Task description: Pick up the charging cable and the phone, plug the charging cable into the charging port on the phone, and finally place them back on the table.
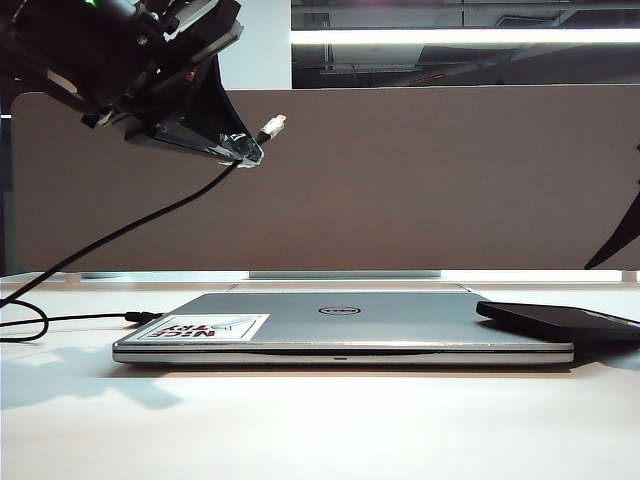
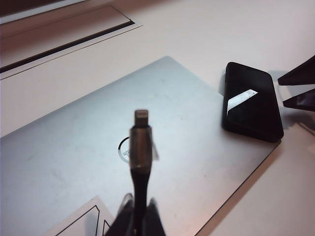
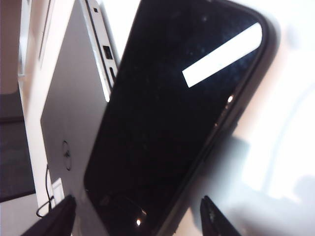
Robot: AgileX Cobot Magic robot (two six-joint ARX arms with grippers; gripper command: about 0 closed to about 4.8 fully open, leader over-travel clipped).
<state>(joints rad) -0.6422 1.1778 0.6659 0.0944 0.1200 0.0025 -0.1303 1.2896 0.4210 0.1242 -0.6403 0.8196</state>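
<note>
My left gripper point(image 1: 245, 150) hangs high at the left, shut on the charging cable point(image 1: 120, 235) just behind its silver plug point(image 1: 272, 126). In the left wrist view the plug point(image 2: 141, 118) sticks out ahead of the shut gripper point(image 2: 140, 216). The black phone point(image 1: 560, 320) lies face up, partly on the laptop's right corner and partly over the table point(image 1: 320, 420). My right gripper point(image 3: 138, 201) is open, with a finger point(image 3: 61, 219) on either side of the phone's point(image 3: 177, 113) near end. It also shows beside the phone point(image 2: 251, 101) as two dark fingertips point(image 2: 295, 78). The charging port is not visible.
A closed silver laptop point(image 1: 340, 325) with a red-lettered sticker point(image 1: 205, 327) lies mid-table. The cable's slack loops on the table at the left point(image 1: 30, 320). A grey-brown divider panel point(image 1: 420, 180) stands behind.
</note>
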